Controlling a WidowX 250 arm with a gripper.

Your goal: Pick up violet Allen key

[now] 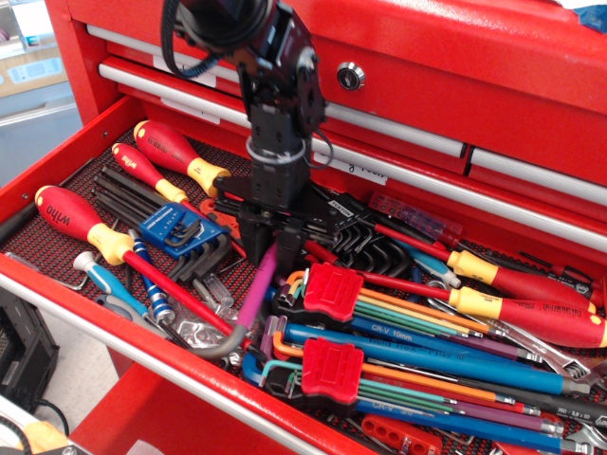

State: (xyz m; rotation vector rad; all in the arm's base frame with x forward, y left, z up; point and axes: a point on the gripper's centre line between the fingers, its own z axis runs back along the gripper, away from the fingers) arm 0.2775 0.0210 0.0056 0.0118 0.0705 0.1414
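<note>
Over open drawer [57, 180], pincer [269, 248] closed around violet Allen key [256, 289]

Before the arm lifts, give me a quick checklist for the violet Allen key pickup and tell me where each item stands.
1. Gripper over the right tool: ok. It sits on the upper end of the violet Allen key, not on the red-clipped key sets.
2. Fingers on both sides of the shaft: ok. They flank the upper part of the shaft.
3. Grip firm: cannot tell. Contact is hidden by the fingers.
4. Key's bent grey end free: cannot tell. It lies among loose metal parts by the drawer's front edge.
5. Neighbours clear of the lift: not ok. The blue key holder and a red-handled screwdriver lie close alongside.
</note>
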